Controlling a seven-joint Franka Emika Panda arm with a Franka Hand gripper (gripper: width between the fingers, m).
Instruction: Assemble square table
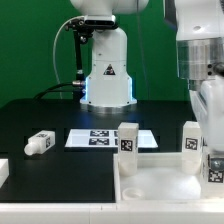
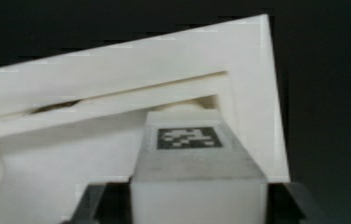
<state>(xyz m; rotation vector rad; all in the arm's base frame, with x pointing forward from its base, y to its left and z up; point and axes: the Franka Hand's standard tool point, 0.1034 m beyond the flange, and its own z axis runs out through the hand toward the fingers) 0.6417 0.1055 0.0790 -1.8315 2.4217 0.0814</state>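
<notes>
On the exterior view's left, one leg (image 1: 38, 143) lies on its side on the black table (image 1: 60, 115), with the marker board (image 1: 100, 138) flat beside it. Further right, a second leg (image 1: 128, 140) and a third leg (image 1: 190, 138) stand upright at the far side of the square slab (image 1: 165, 182). At the right edge the gripper (image 1: 213, 168) hangs over the slab; in the wrist view its dark fingers (image 2: 104, 205) press both sides of a tagged fourth leg (image 2: 190, 145), at the slab's corner inside the white L-shaped piece (image 2: 243, 60).
</notes>
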